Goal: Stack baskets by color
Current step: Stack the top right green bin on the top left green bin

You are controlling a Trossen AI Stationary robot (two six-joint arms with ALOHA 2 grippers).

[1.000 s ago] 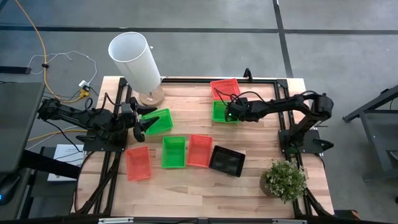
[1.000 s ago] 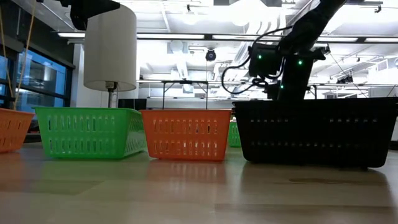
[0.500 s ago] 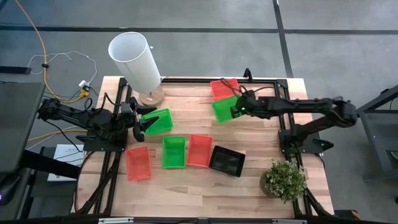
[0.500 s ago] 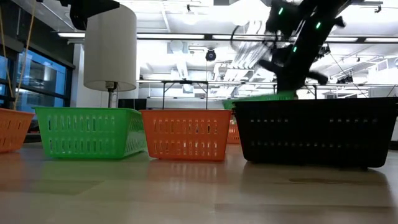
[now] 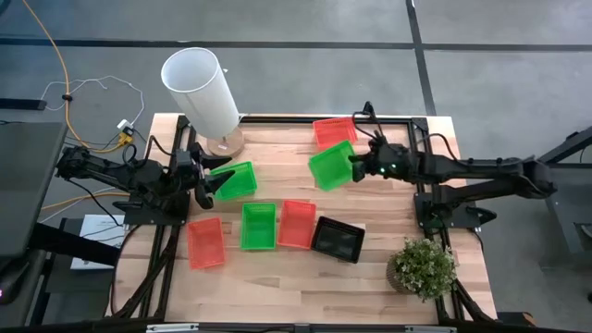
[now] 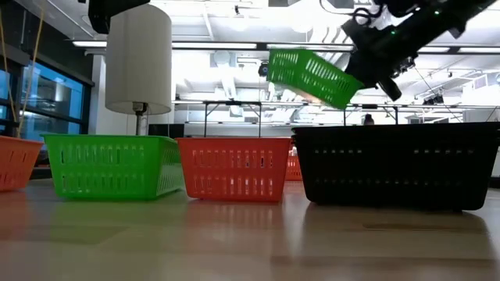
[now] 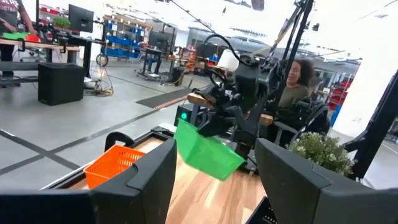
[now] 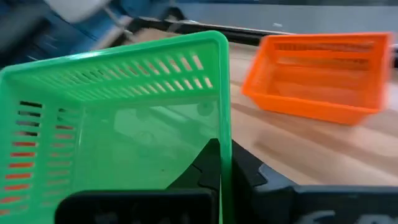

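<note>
A: Left of the white cylinder (image 5: 201, 89), what waits?
B: The left gripper (image 5: 205, 182), fingers spread and holding nothing, just beside a green basket (image 5: 234, 179) under the cylinder.

A: Below that?
B: A red basket (image 5: 205, 242), a green one (image 5: 258, 226), another red (image 5: 297, 223), then a black basket (image 5: 338, 239).

A: And right of the cylinder?
B: The right gripper (image 5: 358, 166) clamps the rim of a tilted green basket (image 5: 331, 165) in the air, near a red basket (image 5: 334, 130).

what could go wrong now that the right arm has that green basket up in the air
1. The right gripper pinches only one wall of the lifted green basket, which hangs tilted in the low view; it might slip or swing.
2. The red basket sits close behind it; a swing could knock it.
3. The left gripper, open by another green basket, could obstruct a carry that way.
</note>
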